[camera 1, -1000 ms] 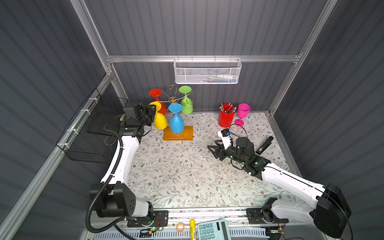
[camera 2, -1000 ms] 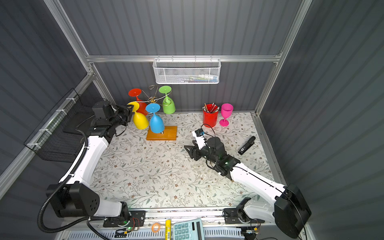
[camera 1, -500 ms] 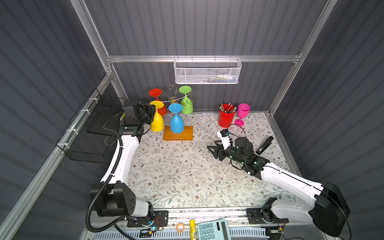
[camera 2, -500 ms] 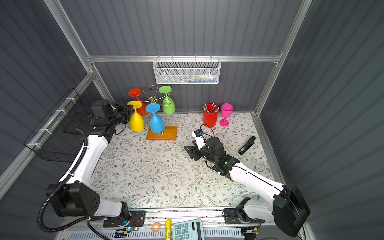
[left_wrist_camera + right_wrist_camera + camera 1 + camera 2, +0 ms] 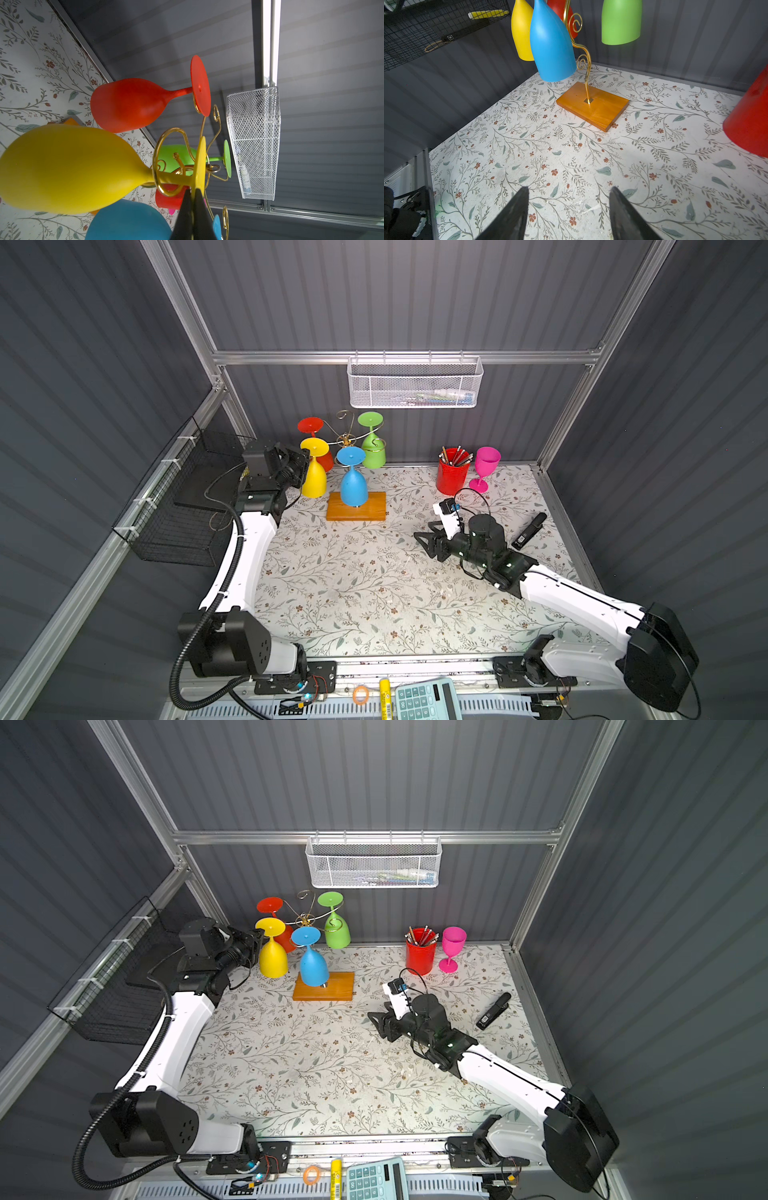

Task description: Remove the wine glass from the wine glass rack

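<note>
Yellow glass [image 5: 313, 479]: hangs bowl-down on the left side of the rack [image 5: 370, 510], with the red glass [image 5: 311, 425], blue glass [image 5: 353, 485] and green glass [image 5: 372, 454]. Both top views: left gripper [image 5: 306, 456] is against the yellow foot, its grip hidden by its own body. The right gripper [image 5: 424, 531] is well above the table [image 5: 353, 580], well apart from the rack. Left wrist view: fingers [image 5: 186, 209] are clenched on the rim of the yellow foot, and the stem is threaded through the rack's wire. Right wrist view: the right gripper is spread, with nothing between its jaws. The bowls show, the feet are cut off, and the rack's stem is set in its base [image 5: 593, 108].
</note>
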Motion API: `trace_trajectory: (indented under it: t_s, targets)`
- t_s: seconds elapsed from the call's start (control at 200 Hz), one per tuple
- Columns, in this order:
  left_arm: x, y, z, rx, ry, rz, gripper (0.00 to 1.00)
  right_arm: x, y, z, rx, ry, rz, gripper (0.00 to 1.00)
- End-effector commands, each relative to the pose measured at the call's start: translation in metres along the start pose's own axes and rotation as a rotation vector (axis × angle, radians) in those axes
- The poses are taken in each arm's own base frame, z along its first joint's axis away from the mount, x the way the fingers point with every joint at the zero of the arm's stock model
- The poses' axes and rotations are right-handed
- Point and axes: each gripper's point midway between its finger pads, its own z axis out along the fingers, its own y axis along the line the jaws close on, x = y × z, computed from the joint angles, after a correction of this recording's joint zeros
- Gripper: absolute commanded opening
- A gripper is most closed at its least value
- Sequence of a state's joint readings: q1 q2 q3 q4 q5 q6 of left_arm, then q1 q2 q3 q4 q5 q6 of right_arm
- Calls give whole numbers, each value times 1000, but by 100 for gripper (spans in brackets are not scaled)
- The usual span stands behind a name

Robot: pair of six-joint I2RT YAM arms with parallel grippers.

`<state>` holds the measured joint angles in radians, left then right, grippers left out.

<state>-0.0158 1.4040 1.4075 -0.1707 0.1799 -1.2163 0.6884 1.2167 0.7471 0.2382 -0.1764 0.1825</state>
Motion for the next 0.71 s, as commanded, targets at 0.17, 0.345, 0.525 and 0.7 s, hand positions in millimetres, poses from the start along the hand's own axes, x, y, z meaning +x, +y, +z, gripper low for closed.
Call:
trace_trajectory:
  t_s: [0.17,0.345,0.525,0.7]
  targets:
    - [-7,-17,-22,51,-39,6,0,-7,4,1,-11,-20,-8,62]
    - [-4,-12,-28,35,-36,9,0,-6,4,1,-15,-18,-7,62]
    - [-9,-5,-36,-10,-75,35,0,-7,6,0,-18,-20,-6,62]
    - [-15,-5,-27,-21,-90,40,0,-7,5,-1,-15,-20,-11,62]
